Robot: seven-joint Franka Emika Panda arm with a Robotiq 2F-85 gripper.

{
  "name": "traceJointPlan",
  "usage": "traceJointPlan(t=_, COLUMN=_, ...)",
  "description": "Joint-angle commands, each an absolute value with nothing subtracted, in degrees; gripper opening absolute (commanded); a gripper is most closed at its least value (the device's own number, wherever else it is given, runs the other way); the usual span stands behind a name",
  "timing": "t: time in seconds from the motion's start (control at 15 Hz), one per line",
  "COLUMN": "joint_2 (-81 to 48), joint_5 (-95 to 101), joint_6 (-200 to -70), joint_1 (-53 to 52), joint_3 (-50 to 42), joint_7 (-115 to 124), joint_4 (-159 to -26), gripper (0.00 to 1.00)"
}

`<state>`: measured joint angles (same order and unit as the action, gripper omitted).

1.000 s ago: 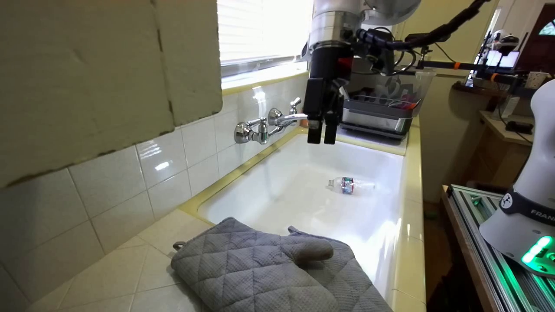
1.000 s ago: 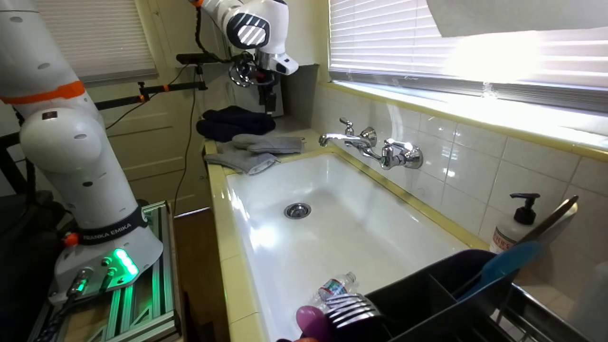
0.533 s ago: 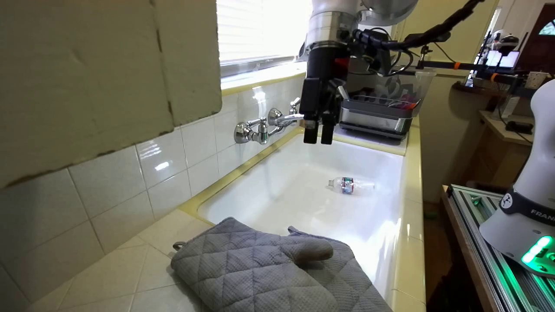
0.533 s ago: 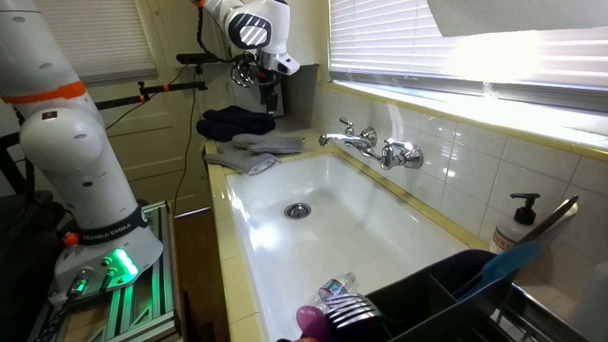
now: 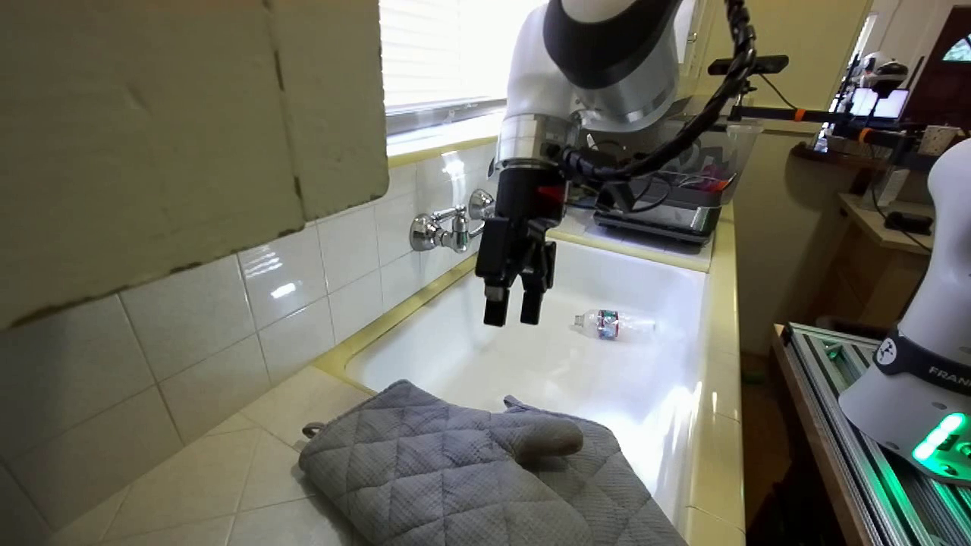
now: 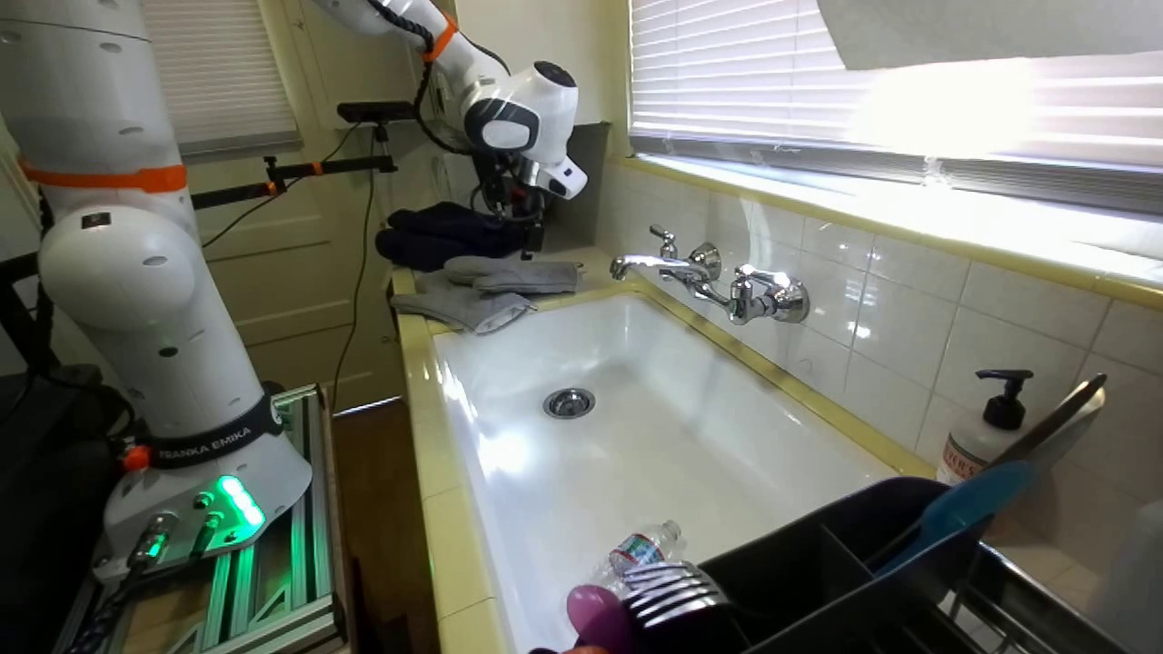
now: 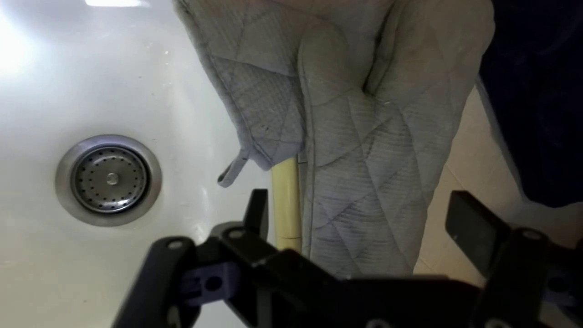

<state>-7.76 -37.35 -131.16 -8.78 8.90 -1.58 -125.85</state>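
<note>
Above the sink [image 5: 470, 371], the spout of the faucet [image 5: 460, 231] is hidden in an exterior view by the jaws' housing [image 5: 523, 193]. In the sink, the bottle [image 6: 639, 551] is partly covered in an exterior view by metal tines [image 6: 672, 586]; its label [image 5: 608, 324] cannot be read. Beside the sink, the grey mitts [image 7: 364, 173] are cut off by the wrist view's top edge; farther out, a dark cloth [image 7: 537, 91] by the right edge.

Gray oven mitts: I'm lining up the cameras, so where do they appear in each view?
In an exterior view, the gray oven mitts: bottom centre, cut by the lower edge.
In an exterior view, the mitts: left of centre, just above mid-height.
In the wrist view, the mitts: from the top edge past the middle, mainly right of centre.
Shared landmark: the white sink, bordering the mitts in all three views.
</note>
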Motion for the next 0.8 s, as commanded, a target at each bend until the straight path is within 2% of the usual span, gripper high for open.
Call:
traceJointPlan(t=0.0, joint_2=-15.6, joint_5=-43.0, joint_6=-131.1, joint_1=-8.0, joint_3=10.3, joint_7=-7.6, joint_4=-120.5, gripper=1.0)
traceJointPlan(t=0.73, joint_2=-29.2, joint_5=-45.9, joint_6=-128.8, joint_1=-6.9, joint_3=12.1, joint_7=-11.7, joint_4=-109.6, gripper=1.0)
